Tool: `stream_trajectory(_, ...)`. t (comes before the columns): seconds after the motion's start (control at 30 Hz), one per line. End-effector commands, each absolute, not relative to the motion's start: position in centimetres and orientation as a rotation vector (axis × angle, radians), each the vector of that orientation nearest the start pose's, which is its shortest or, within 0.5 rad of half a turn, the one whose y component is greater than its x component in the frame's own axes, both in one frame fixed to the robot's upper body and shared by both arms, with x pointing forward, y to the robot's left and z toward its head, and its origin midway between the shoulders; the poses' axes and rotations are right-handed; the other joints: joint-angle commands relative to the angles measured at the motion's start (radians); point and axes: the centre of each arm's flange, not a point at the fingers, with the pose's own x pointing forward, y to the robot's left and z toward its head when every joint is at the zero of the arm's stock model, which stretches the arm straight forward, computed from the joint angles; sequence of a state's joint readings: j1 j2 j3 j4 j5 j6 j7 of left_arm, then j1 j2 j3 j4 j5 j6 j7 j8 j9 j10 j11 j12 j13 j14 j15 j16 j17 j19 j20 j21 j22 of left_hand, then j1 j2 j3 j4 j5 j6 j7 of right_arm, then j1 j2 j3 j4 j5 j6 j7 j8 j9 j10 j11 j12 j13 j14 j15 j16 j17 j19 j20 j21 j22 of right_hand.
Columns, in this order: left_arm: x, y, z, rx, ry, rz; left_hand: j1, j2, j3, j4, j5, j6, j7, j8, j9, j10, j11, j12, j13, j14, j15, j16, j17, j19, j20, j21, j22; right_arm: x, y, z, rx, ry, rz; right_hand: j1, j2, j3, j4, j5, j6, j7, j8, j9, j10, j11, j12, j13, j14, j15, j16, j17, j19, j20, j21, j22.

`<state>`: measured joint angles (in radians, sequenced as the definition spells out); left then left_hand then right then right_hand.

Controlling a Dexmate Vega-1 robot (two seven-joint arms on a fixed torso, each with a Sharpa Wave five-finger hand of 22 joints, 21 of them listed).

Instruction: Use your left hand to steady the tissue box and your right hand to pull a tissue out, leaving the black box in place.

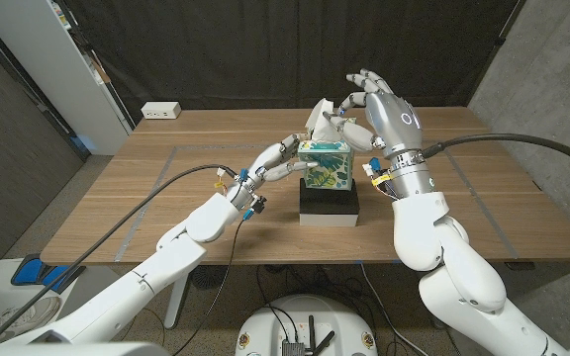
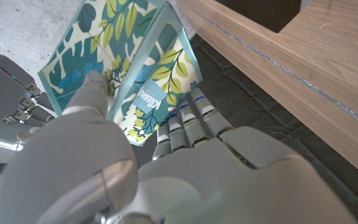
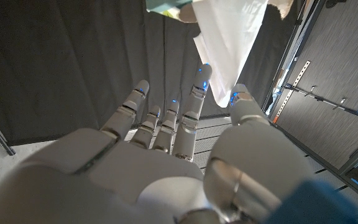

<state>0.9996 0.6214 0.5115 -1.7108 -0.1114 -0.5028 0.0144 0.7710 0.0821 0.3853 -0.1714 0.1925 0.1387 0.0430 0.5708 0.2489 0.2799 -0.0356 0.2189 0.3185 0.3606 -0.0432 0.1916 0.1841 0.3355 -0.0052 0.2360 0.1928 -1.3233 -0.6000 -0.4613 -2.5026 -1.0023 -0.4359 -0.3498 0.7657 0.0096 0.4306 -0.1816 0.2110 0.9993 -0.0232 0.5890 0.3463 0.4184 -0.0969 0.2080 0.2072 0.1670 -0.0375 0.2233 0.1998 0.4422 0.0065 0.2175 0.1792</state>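
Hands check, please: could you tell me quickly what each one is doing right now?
Left hand: grips the tissue box.
Right hand: is about to pinch a white tissue.

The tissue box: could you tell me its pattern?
Teal, green and yellow leaves on white on the tissue box; left wrist view shows it best.

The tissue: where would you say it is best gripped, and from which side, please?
Grip the tissue at its free upper part, from above, pinching its flat faces. It stands up from the box, and the right hand is about to pinch it there while the left hand steadies the box.
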Motion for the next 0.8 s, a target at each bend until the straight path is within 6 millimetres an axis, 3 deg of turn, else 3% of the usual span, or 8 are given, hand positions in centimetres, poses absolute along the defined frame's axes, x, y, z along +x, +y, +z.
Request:
stream_trajectory(0.03, 52.0, 14.7, -3.4, 0.491, -0.979, -0.518, 0.006, 0.009, 0.004, 0.003, 0.004, 0.001, 0.0, 0.005, 0.003, 0.001, -0.006, -0.003, 0.001, -0.007, -0.04, 0.003, 0.002, -0.004, -0.003, -0.001, 0.004, 35.7, -13.5, 2.6, -1.056, -1.176, -0.49, 0.112, 0.031, 0.038, -0.006, -0.013, 0.028, -0.013, 0.025, 0.001, 0.037, -0.024, 0.008, 0.005, 0.024, -0.064, 0.014, 0.002, 0.029, -0.03, 0.006, 0.002)
stream_trajectory(0.2, 52.0, 14.7, -3.5, 0.489, -0.976, -0.521, 0.004, 0.009, 0.004, 0.004, 0.004, -0.001, -0.001, 0.005, 0.003, -0.003, -0.003, -0.004, 0.001, -0.008, -0.04, 0.003, 0.002, -0.004, -0.004, -0.001, 0.004, 35.4, -13.7, 2.4, -1.039, -1.2, -0.497, 0.176, 0.039, 0.049, -0.006, -0.023, 0.047, 0.0, 0.03, -0.015, 0.072, -0.048, 0.014, 0.006, 0.043, -0.086, 0.02, 0.002, 0.044, -0.054, 0.008, 0.002)
stream_trajectory(0.43, 51.9, 14.7, -3.5, 0.493, -0.976, -0.523, 0.003, 0.009, 0.005, 0.004, 0.004, -0.003, -0.001, 0.005, 0.003, -0.004, -0.003, -0.005, 0.002, -0.009, -0.041, 0.003, 0.001, -0.005, -0.005, -0.001, 0.004, 35.0, -14.2, 2.6, -1.007, -1.198, -0.491, 0.192, 0.046, 0.048, 0.003, -0.026, 0.037, 0.0, 0.03, -0.01, 0.055, -0.048, 0.004, 0.007, 0.032, -0.091, 0.016, 0.003, 0.044, -0.064, 0.007, 0.002)
stream_trajectory(0.8, 51.8, 14.9, -3.5, 0.493, -0.983, -0.523, 0.003, 0.008, 0.005, 0.003, 0.004, -0.003, -0.002, 0.005, 0.003, -0.006, 0.0, -0.005, 0.002, -0.01, -0.041, 0.003, 0.001, -0.006, -0.006, -0.001, 0.004, 34.7, -14.6, 3.0, -0.974, -1.2, -0.498, 0.203, 0.071, 0.036, 0.019, -0.025, -0.001, 0.025, 0.037, 0.023, 0.041, -0.046, -0.003, 0.01, -0.003, -0.087, 0.005, 0.007, 0.027, -0.079, -0.002, 0.002)
